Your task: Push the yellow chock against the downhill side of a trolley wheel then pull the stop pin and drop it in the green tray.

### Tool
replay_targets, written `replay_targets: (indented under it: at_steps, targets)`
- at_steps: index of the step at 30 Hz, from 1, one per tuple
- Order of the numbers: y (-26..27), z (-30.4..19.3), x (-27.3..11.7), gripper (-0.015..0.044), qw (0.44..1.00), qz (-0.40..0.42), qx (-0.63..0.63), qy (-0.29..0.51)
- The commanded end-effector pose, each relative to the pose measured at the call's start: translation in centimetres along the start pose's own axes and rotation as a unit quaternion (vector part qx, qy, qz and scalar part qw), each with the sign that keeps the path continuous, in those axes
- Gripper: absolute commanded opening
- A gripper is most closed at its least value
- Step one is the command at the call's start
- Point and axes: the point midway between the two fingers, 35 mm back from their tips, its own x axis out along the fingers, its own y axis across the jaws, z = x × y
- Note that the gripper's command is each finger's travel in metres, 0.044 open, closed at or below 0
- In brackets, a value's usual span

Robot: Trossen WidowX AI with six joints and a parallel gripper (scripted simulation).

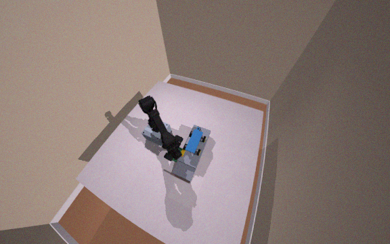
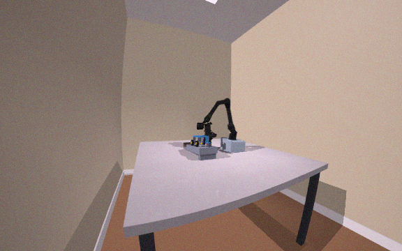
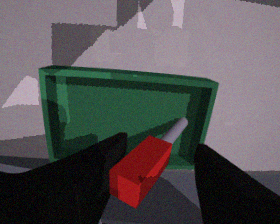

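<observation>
My gripper (image 3: 160,145) is open above the green tray (image 3: 128,75). The red-headed stop pin (image 3: 141,165) lies tilted in the gap between the spread fingers, its grey shaft pointing over the tray's right part; its head looks close to the left finger, and I cannot tell whether they touch. The blue trolley (image 1: 194,140) (image 2: 201,137) stands on the grey ramp (image 1: 189,163) (image 2: 208,151). The yellow chock (image 1: 183,152) shows beside the trolley's near-left corner, partly hidden by the arm; its contact with a wheel cannot be made out. The fingertips are hidden in the top view.
The black arm (image 1: 162,132) (image 2: 228,115) reaches from the pale grey-blue base box (image 1: 152,134) (image 2: 235,146) across to the ramp's side. A dark upright edge (image 1: 178,177) stands at the ramp's end away from the trolley. The ramp lies right beside the tray.
</observation>
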Motion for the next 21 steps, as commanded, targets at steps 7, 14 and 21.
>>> replay_targets:
  at_steps: [7, 14, 21]
  targets:
    - [0.6, -0.1, 0.2, 0.019, 1.0, 0.002, -0.002, 0.0]
    - [1.0, -0.1, 0.3, 0.019, 1.0, 0.002, -0.002, 0.0]
    - [1.4, -0.1, 0.5, 0.019, 1.0, 0.002, -0.002, 0.0]
